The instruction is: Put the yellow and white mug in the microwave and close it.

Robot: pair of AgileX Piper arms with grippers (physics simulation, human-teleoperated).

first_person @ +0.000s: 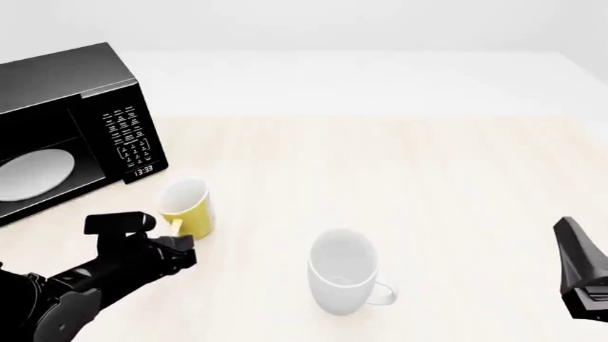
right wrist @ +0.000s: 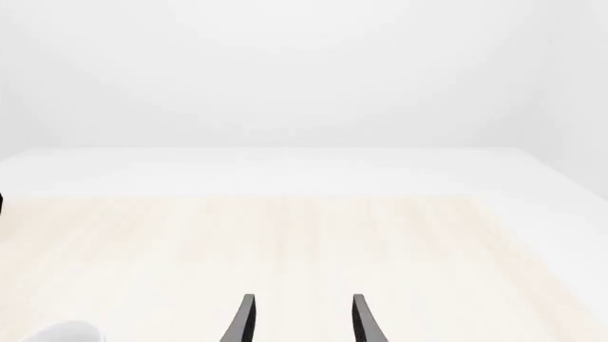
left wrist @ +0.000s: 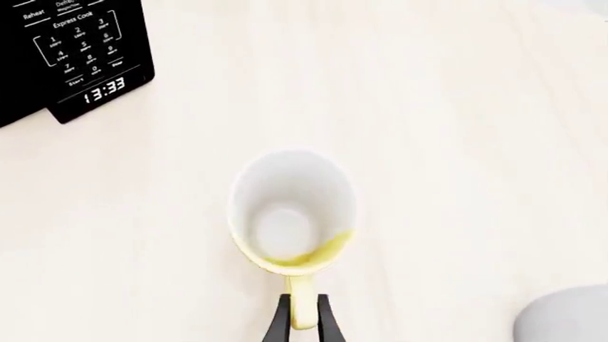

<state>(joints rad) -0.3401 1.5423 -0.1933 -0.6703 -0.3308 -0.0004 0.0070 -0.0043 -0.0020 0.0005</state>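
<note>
We see the microwave [first_person: 67, 128] standing well off from the left pincer [left wrist: 302, 322], ahead of it and to its left, door swung wide so the white turntable plate [first_person: 33, 174] shows. Next in size, the white mug [first_person: 344, 271] sits upright between the two arms. The yellow and white mug [first_person: 185, 206] stands upright just ahead of the left pincer, which is clamped on its handle. The right pincer [right wrist: 299, 317] hangs with fingers apart, holding nothing.
</note>
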